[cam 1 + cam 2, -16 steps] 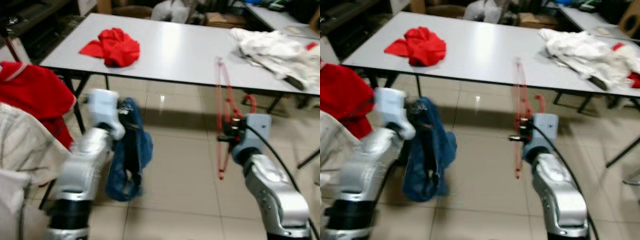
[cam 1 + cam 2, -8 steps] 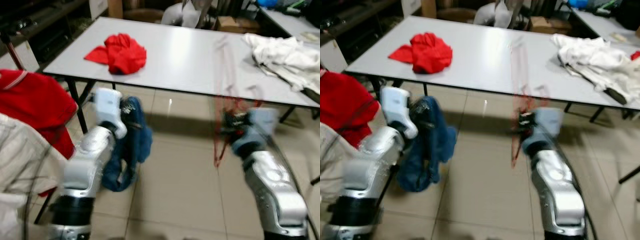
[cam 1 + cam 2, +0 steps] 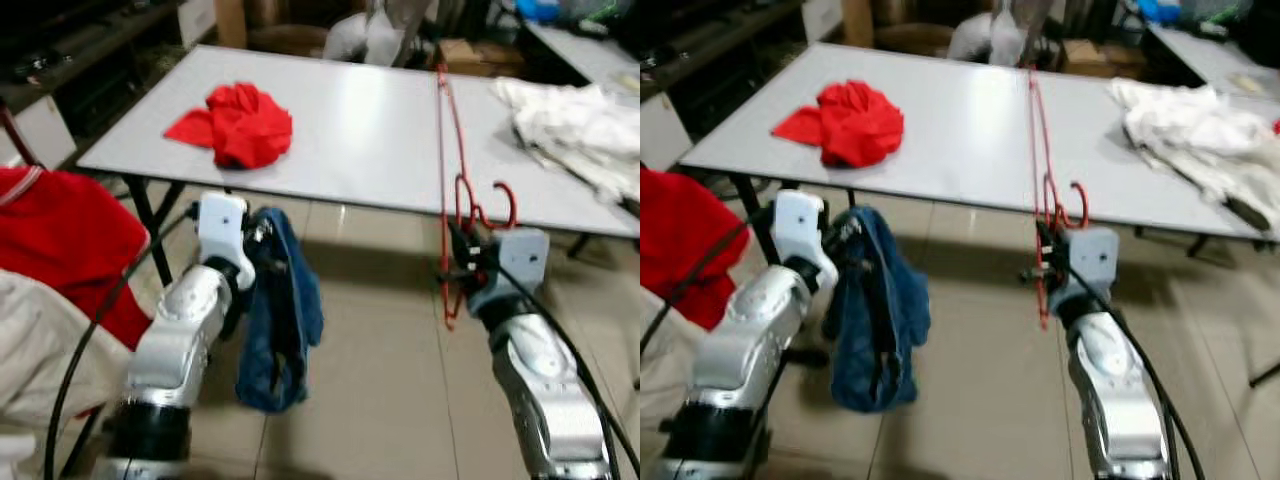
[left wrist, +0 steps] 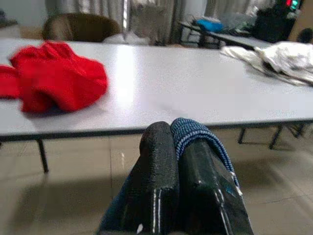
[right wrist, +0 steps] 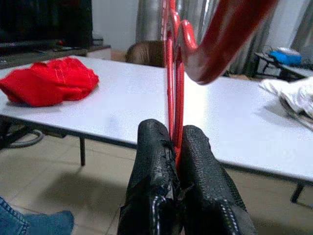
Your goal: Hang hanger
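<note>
No brand or writing can be read anywhere. A long grey bench (image 3: pixel 370 130) on dark legs is seen standing on a beige tiled floor (image 3: pixel 370 400) in a cluttered room, with a second grey table (image 3: pixel 590 45) and dark shelving behind it. A crumpled red cloth (image 3: pixel 238 122) is spread on the near left part of the bench, and a heap of white garments (image 3: pixel 580 125) is piled at its right end. A thin red hanger (image 3: pixel 447 170), its hook curled beside the wrist, is held upright over the floor in front of the bench, pinched by the right claw (image 5: pixel 174 152). A blue denim garment (image 3: pixel 283 310) is clamped in the left claw (image 4: pixel 175 147) and hangs toward the floor. Red and pale clothing (image 3: pixel 60 260) is draped at the robot's far left.
</note>
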Robot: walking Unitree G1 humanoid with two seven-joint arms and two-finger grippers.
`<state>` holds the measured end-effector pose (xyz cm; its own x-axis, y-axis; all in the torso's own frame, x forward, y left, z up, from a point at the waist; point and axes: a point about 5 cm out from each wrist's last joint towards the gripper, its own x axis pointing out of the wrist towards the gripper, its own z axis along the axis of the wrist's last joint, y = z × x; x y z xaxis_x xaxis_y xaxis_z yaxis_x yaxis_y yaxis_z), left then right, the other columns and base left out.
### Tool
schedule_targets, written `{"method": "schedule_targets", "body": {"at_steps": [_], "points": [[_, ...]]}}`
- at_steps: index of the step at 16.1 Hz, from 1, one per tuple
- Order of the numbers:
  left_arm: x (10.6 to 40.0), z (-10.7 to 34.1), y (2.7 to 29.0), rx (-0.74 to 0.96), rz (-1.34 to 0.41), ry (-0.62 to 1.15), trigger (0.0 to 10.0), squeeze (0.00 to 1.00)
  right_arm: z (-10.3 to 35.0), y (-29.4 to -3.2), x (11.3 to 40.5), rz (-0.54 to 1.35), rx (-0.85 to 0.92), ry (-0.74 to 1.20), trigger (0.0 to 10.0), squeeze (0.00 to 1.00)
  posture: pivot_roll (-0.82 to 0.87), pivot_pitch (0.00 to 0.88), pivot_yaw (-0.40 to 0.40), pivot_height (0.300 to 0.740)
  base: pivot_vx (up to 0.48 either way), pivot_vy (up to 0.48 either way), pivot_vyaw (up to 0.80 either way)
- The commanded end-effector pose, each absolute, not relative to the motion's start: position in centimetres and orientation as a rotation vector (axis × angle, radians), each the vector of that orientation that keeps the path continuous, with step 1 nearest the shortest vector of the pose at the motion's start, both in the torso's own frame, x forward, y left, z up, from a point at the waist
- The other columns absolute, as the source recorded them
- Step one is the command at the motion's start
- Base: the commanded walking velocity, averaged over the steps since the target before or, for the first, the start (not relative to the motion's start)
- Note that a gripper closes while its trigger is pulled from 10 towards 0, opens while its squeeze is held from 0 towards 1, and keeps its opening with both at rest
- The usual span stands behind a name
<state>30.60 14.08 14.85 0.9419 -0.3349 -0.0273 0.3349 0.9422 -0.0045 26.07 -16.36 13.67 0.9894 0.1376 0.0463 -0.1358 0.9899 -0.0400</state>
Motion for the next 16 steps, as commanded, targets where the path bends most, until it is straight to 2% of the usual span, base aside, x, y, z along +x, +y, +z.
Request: {"method": "schedule_targets", "body": {"at_steps": [1,7,16], "points": [[31.02,15.94,15.01,0.013,-0.31,-0.019,10.0,0.0,13.94,-15.43,26.3,0.181,-0.032,-0.05,10.0,0.0,-0.03,0.0,-0.048,0.74,0.371,0.0,0.0],[30.97,16.22,14.89,0.017,-0.308,-0.03,10.0,0.0,13.23,-15.77,26.16,0.133,-0.011,0.006,10.0,0.0,-0.02,0.0,-0.061,0.74,0.376,0.0,0.0],[31.01,16.4,15.25,0.038,-0.309,-0.026,10.0,0.0,13.26,-14.91,26.2,0.166,-0.018,0.023,10.0,0.0,-0.01,0.009,-0.047,0.74,0.378,0.0,0.0]]}}
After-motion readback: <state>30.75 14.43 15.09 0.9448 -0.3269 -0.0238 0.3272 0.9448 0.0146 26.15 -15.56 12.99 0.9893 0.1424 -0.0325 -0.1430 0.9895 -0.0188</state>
